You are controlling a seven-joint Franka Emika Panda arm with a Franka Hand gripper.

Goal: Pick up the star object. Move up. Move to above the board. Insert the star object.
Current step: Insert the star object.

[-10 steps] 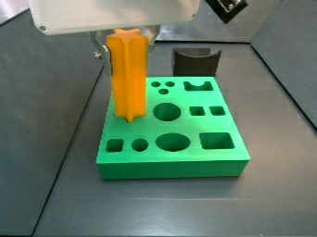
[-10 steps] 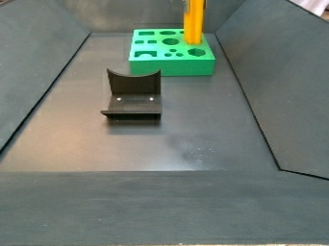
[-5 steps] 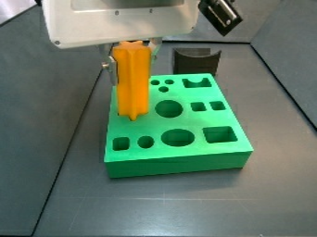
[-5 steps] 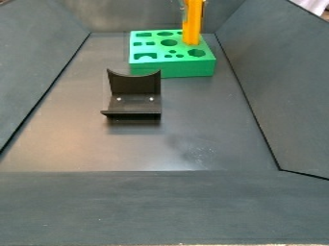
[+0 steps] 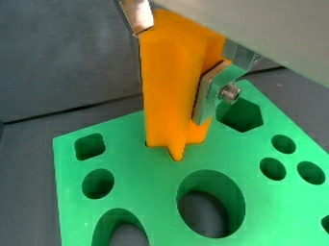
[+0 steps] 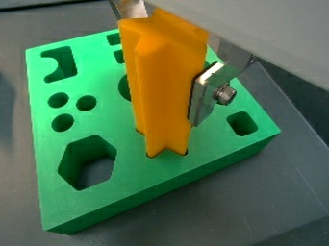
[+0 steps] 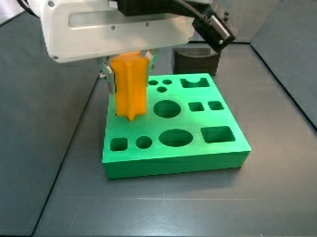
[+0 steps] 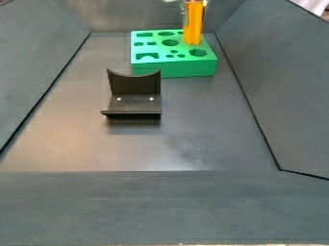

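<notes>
The star object [image 5: 174,91] is a tall orange prism, upright, its lower end entering a hole in the bright green board [image 5: 129,197]. It shows in both wrist views [image 6: 164,86] and both side views [image 7: 129,85] [image 8: 194,21]. My gripper [image 5: 180,48] is shut on the star object's upper part, with one silver finger [image 5: 213,91] flat against its side. In a side view the gripper [image 7: 124,57] hangs under the white wrist housing above the board [image 7: 186,153]. The board [image 8: 167,60] lies at the far end of the floor.
The dark L-shaped fixture [image 8: 129,96] stands mid-floor, in front of the board [image 7: 196,61]. The board has several other cut-outs: circles [image 5: 210,202], a hexagon [image 6: 88,161], squares [image 7: 216,137]. Sloped dark walls [image 8: 45,86] bound the floor.
The star object and my gripper have come down: less of the orange prism shows above the board than a second ago. The board has shifted slightly; the fixture has stayed put.
</notes>
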